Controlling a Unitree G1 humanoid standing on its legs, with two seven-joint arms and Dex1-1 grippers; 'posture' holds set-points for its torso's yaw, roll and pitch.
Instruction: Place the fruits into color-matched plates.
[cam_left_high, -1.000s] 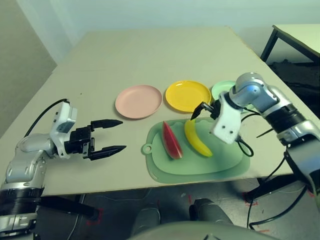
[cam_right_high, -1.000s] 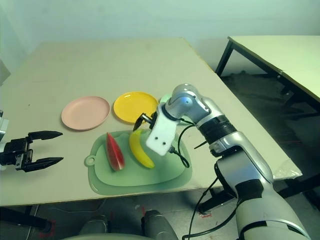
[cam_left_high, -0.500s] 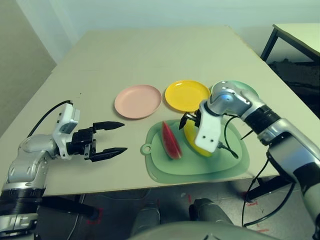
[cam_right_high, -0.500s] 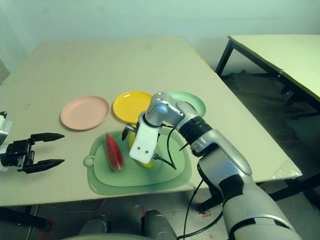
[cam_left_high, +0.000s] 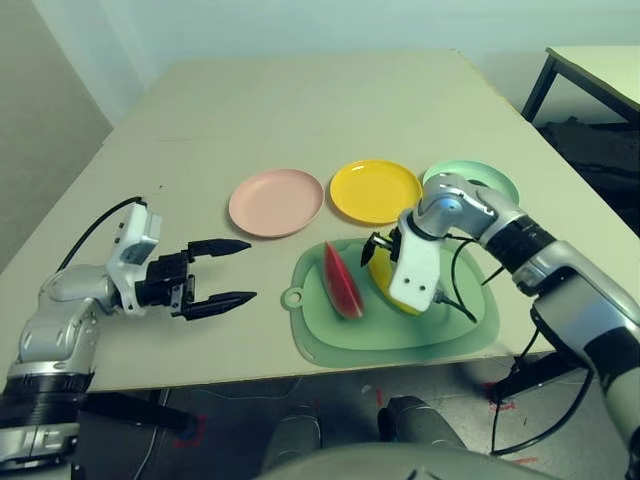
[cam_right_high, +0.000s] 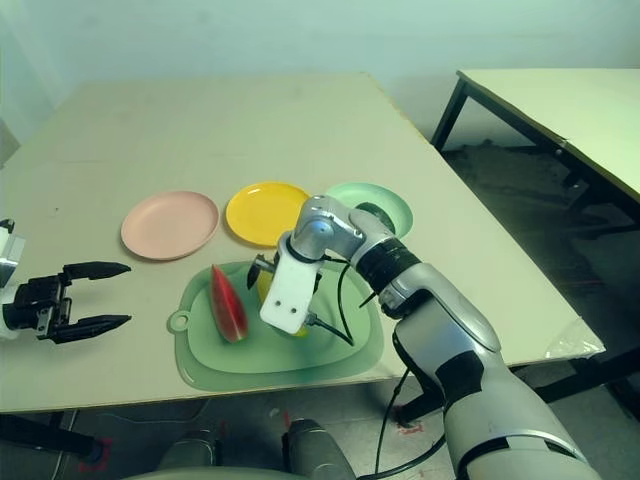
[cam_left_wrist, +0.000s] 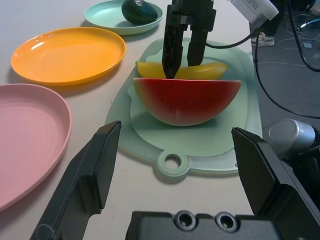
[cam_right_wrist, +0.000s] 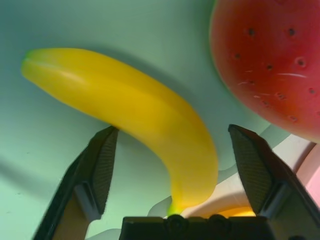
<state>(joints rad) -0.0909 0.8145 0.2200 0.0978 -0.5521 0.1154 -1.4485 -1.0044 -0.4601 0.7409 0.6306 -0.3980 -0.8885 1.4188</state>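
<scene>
Over the green mat (cam_left_high: 440, 325), the right gripper (cam_left_wrist: 183, 44), fingers apart, straddles the banana (cam_right_wrist: 145, 120) beside the watermelon wedge (cam_left_high: 341, 281); closing comes next. The left gripper (cam_left_high: 232, 271) waits spread.

Plates: 3 – pink (cam_left_high: 276, 201), yellow (cam_left_high: 375, 190), mint green (cam_left_high: 494, 182).
Fruits: 3 – 1 watermelon wedge (cam_left_high: 340, 280), 1 banana (cam_right_wrist: 135, 112), 1 avocado (cam_left_wrist: 140, 11).
Green mat (cam_left_high: 340, 331) w/ hole tab: 1.
Claws: 2 – left claw (cam_left_high: 222, 273), right claw (cam_left_high: 378, 252).
Desks: 2 – main desk (cam_left_high: 300, 110), 2nd desk (cam_right_high: 560, 100).
</scene>
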